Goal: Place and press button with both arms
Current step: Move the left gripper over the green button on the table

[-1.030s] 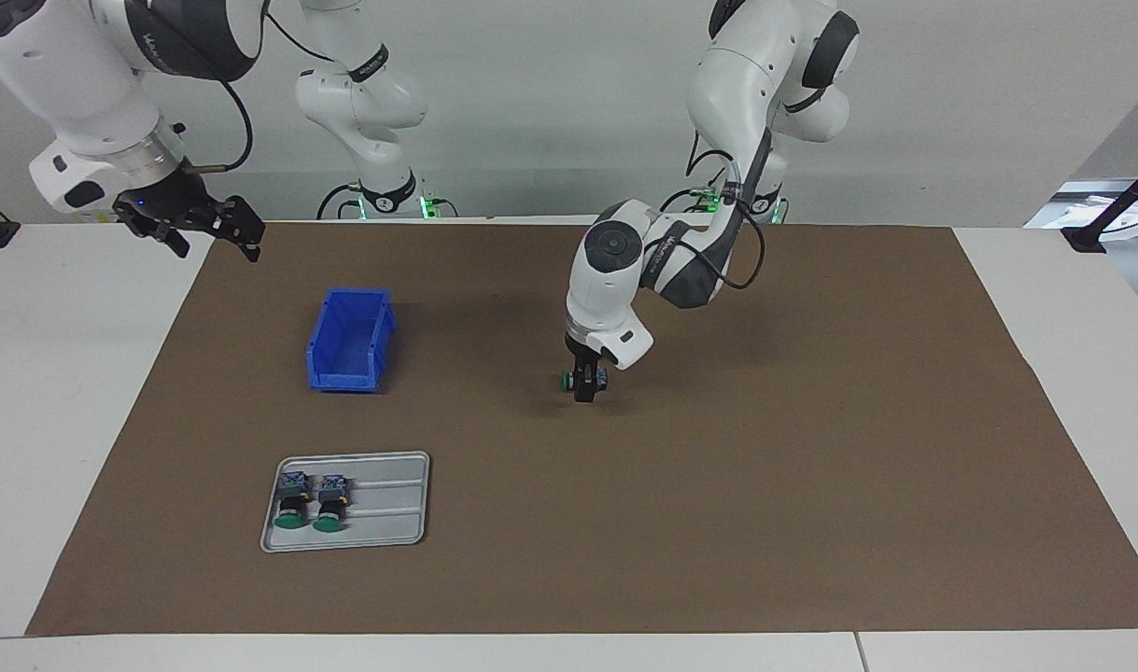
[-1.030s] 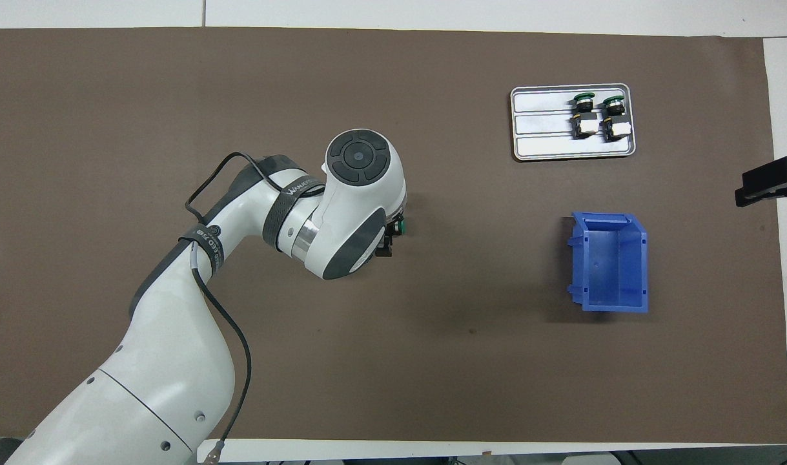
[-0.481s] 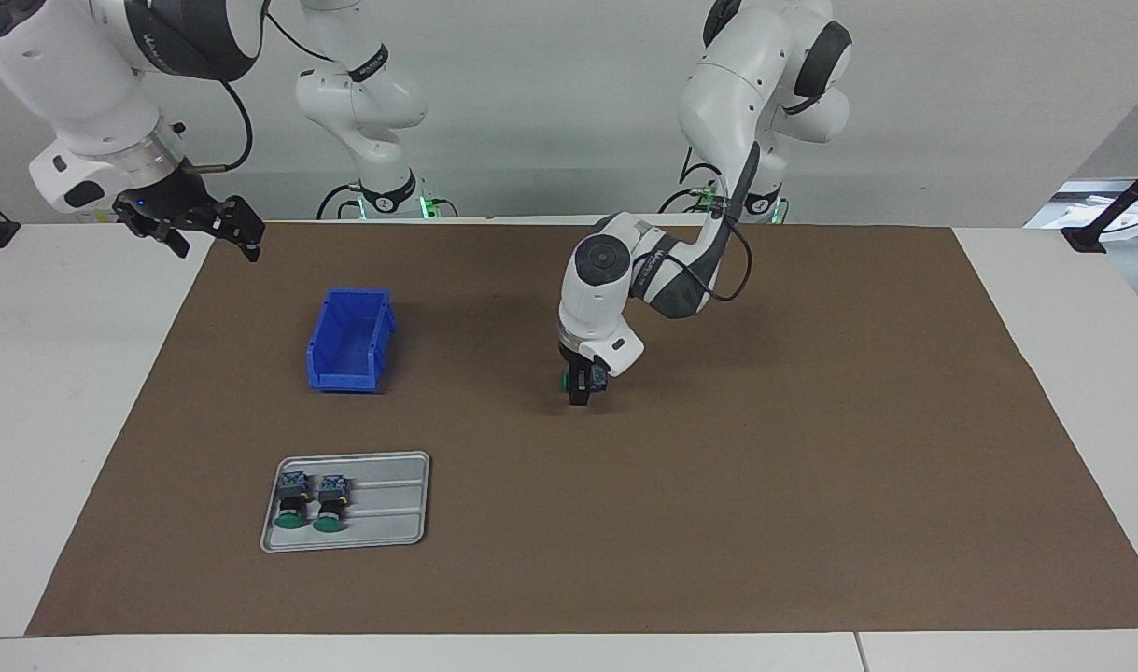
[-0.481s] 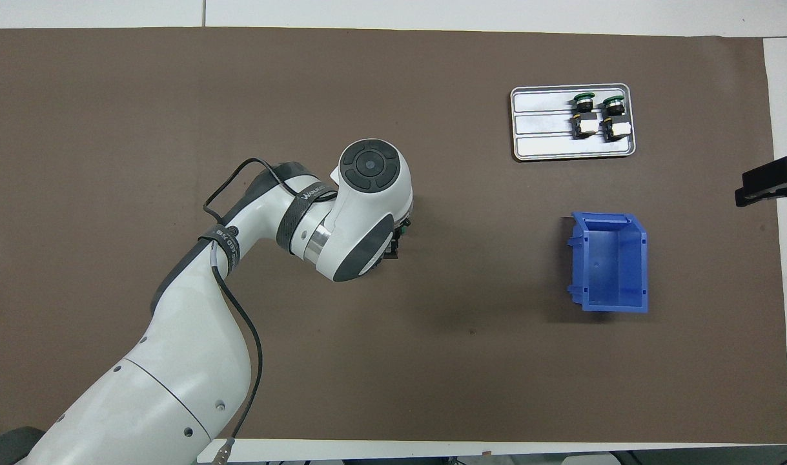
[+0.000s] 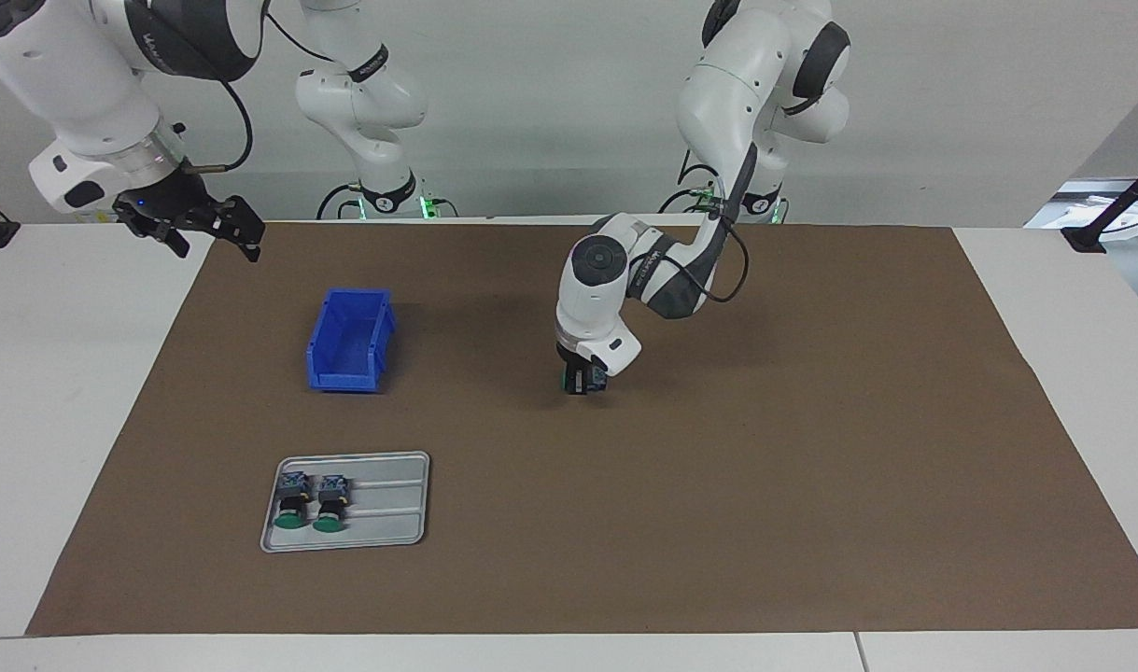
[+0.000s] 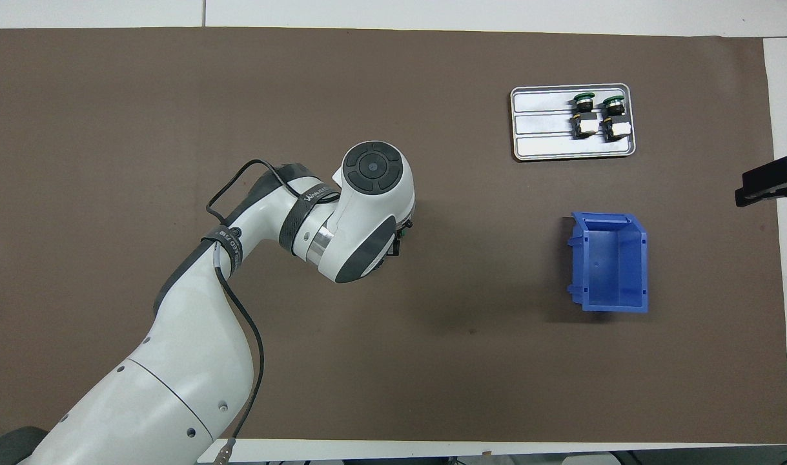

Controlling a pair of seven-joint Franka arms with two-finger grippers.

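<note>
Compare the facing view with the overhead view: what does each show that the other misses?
Only the facing view shows the left end effector low over the brown mat, closed around the green-capped button, and the whole right end effector, which waits raised over the table edge at its own end. Both views show the inside floor of the blue bin; in the overhead view the left arm's wrist hides the held button. Both show the grey tray holding the two other buttons.
</note>
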